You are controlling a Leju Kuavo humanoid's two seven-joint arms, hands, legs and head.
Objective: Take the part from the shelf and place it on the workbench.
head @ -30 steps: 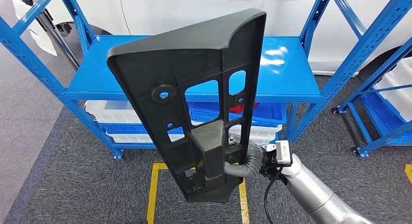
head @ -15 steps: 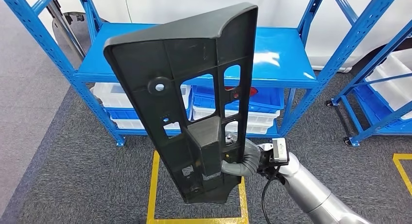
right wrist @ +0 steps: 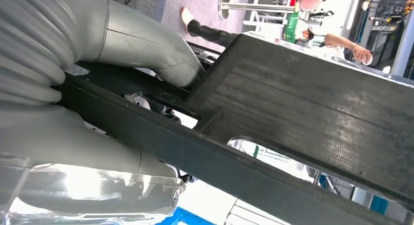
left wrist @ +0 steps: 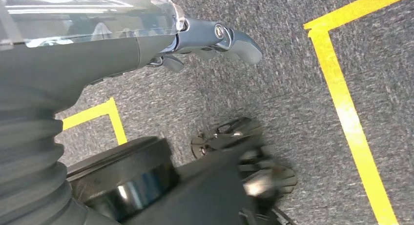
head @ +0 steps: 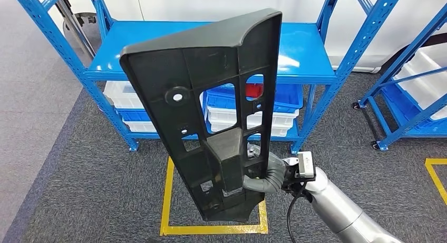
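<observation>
The right robot hand point(head: 258, 172) grips the black plastic part point(head: 211, 106) near its lower end, upright, clear of the blue shelf point(head: 211, 48) beyond. Carrying step; next, find the desk. The left robot hand point(left wrist: 215, 39) hangs empty.

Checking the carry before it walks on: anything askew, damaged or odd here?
Nothing stands out. The right robot hand grips the black part near its lower end, holding it upright with a slight lean, above the carpet in front of the blue shelf. No cracks show on the part. The left robot hand holds nothing.
</observation>
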